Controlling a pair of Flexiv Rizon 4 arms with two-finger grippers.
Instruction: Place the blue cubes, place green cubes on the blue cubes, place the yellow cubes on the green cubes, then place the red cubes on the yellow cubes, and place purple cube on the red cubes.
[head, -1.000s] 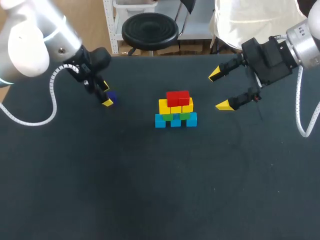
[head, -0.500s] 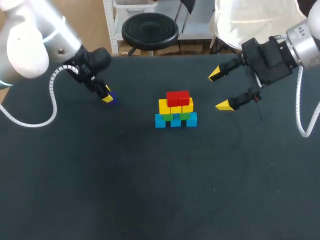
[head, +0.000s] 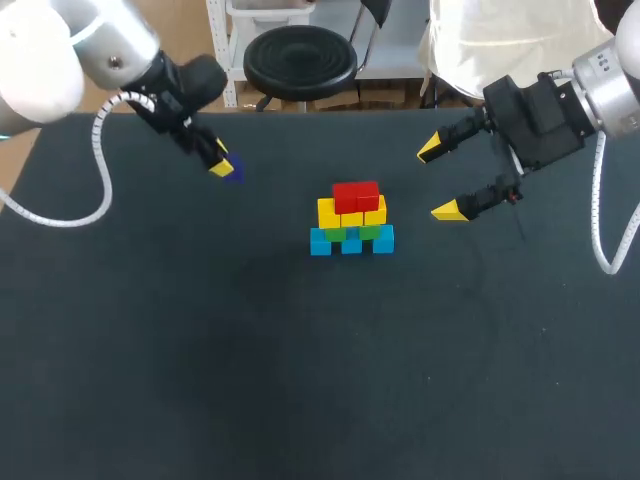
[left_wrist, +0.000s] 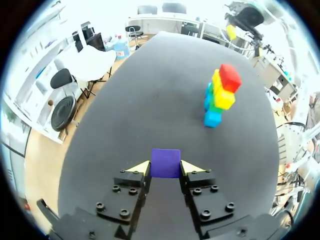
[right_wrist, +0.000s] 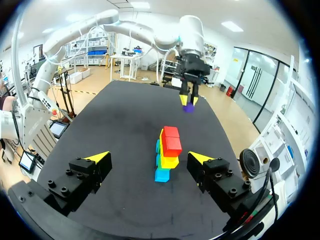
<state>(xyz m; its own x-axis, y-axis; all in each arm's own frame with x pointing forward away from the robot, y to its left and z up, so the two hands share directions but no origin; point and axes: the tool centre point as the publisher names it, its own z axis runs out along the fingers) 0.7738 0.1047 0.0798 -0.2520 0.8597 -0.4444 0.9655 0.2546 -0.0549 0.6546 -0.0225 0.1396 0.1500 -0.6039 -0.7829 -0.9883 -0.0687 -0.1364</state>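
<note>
In the middle of the table (head: 200, 380), blue cubes (head: 351, 241) are carrying green cubes (head: 352, 233), then yellow cubes (head: 352, 212), with red cubes (head: 356, 195) sitting on top. Just to the right of this stack, the right gripper (head: 438, 180) is hovering with its fingers spread wide, gripping nothing. Farther back on the left, the left gripper (head: 219, 163) is pinching the purple cube (left_wrist: 165, 161) between its fingertips, off the table and well apart from the stack.

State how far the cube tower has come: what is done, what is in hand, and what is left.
Done: the blue cubes form the base, with the green cubes on them, then the yellow cubes, then the red cubes on top. In hand: the left gripper is shut on the purple cube, well away from the red cubes. Left: setting the purple cube on the red cubes. The right gripper is open and holds nothing.
</note>
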